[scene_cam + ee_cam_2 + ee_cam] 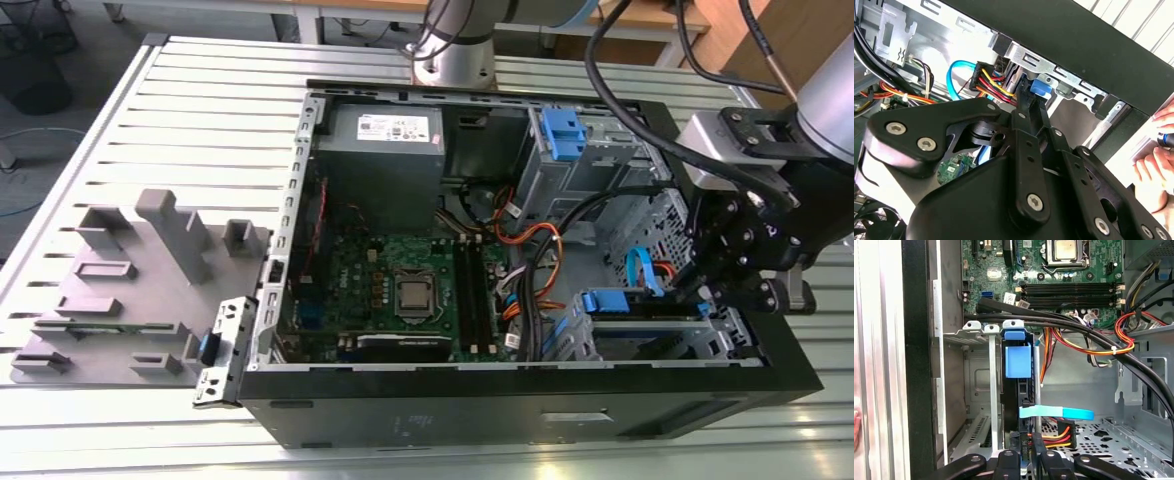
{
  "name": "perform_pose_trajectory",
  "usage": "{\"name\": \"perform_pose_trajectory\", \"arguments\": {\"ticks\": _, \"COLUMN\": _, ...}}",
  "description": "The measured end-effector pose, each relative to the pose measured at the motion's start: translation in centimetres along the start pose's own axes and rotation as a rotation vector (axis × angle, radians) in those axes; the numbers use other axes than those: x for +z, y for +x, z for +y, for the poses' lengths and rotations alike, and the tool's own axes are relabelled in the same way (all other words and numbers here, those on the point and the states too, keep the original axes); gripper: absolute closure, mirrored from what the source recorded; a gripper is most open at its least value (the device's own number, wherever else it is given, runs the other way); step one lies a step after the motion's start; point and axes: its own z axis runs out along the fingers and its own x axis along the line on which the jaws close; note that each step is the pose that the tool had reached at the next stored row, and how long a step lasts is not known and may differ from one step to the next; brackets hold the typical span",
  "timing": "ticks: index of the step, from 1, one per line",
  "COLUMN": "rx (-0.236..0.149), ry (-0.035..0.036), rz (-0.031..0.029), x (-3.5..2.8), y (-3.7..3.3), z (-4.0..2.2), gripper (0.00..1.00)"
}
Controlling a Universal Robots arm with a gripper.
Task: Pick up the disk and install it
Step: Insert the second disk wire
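Disk [1016, 390] sat edge-on in drive cage [971, 380] of open computer case [534, 405], blue bracket tab showing. Gripper [1026, 447] hung at its cabled end; jaws part open.

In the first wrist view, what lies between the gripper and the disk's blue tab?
A light blue flat cable and red-yellow-black power wires cross between the gripper and the blue tab of the disk.

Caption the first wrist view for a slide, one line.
Disk with blue bracket seated upright in the drive cage, cables attached, gripper right in front of it.
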Motion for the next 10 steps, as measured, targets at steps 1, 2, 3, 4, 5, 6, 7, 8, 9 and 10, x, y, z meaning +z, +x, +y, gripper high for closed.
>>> {"name": "perform_pose_trajectory", "arguments": {"ticks": 1, "rx": 0.0, "ry": 0.0, "rz": 0.0001, "x": 0.0, "y": 0.0, "z": 0.0, "gripper": 0.76}}
{"name": "perform_pose_trajectory", "arguments": {"ticks": 2, "rx": 0.0, "ry": 0.0, "rz": 0.0001, "x": 0.0, "y": 0.0, "z": 0.0, "gripper": 0.84}}
{"name": "perform_pose_trajectory", "arguments": {"ticks": 3, "rx": 0.0, "ry": 0.0, "rz": 0.0002, "x": 0.0, "y": 0.0, "z": 0.0, "gripper": 0.84}}
{"name": "perform_pose_trajectory", "arguments": {"ticks": 4, "rx": 0.0, "ry": 0.0, "rz": 0.0002, "x": 0.0, "y": 0.0, "z": 0.0, "gripper": 0.84}}
{"name": "perform_pose_trajectory", "arguments": {"ticks": 5, "rx": 0.0, "ry": 0.0, "rz": 0.0002, "x": 0.0, "y": 0.0, "z": 0.0, "gripper": 0.84}}
{"name": "perform_pose_trajectory", "arguments": {"ticks": 6, "rx": 0.0, "ry": 0.0, "rz": 0.0003, "x": 0.0, "y": 0.0, "z": 0.0, "gripper": 0.84}}
{"name": "perform_pose_trajectory", "arguments": {"ticks": 7, "rx": 0.0, "ry": 0.0, "rz": 0.0003, "x": 0.0, "y": 0.0, "z": 0.0, "gripper": 0.84}}
{"name": "perform_pose_trajectory", "arguments": {"ticks": 8, "rx": 0.0, "ry": 0.0, "rz": 0.0003, "x": 0.01, "y": 0.0, "z": 0.0, "gripper": 0.84}}
{"name": "perform_pose_trajectory", "arguments": {"ticks": 9, "rx": 0.0, "ry": 0.0, "rz": 0.0004, "x": 0.01, "y": 0.0, "z": 0.0, "gripper": 0.84}}
{"name": "perform_pose_trajectory", "arguments": {"ticks": 10, "rx": 0.0, "ry": 0.0, "rz": 0.0004, "x": 0.01, "y": 0.0, "z": 0.0, "gripper": 0.84}}
